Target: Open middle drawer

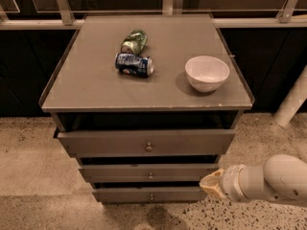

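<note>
The middle drawer (120, 172) is the second of three grey flat fronts in the cabinet, with a small round metal knob (150, 176) at its centre. It sits between the taller top drawer (96, 143) and the lowest drawer (120, 194). All three fronts stick out a little from the cabinet. My gripper (207, 182) comes in from the lower right on a white arm and its tan tip is at the right end of the middle drawer's front, well right of the knob.
On the cabinet top (86, 80) lie a blue can (134, 64) and a green can (134, 41) on their sides, and a white bowl (206, 73) stands to the right. A white post (293, 99) stands at right. Speckled floor (29, 176) surrounds the cabinet.
</note>
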Controlling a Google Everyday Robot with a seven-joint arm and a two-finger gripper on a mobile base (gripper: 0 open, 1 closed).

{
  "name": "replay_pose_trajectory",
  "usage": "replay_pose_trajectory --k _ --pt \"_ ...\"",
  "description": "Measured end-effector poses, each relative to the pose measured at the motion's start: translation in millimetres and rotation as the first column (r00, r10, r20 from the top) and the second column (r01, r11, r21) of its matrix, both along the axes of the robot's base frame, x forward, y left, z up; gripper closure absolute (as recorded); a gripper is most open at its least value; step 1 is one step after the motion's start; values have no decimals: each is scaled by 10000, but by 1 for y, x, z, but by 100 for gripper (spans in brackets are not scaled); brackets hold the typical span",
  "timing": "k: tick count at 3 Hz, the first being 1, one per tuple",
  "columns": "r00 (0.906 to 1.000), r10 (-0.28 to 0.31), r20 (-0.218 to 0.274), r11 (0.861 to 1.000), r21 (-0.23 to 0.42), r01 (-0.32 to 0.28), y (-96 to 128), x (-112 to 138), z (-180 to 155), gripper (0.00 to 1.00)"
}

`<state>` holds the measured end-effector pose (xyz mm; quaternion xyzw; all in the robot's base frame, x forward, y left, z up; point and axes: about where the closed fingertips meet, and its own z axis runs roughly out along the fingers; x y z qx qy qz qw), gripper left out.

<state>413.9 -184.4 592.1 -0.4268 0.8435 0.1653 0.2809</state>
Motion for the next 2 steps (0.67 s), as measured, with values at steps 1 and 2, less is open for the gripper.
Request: replay_pose_trajectory --k 1,2 --pt "9975 -344 624 9994 30 343 15 4 -26 100" --pt "9888 -726 1304 9971 -150 752 26 17 -46 100"
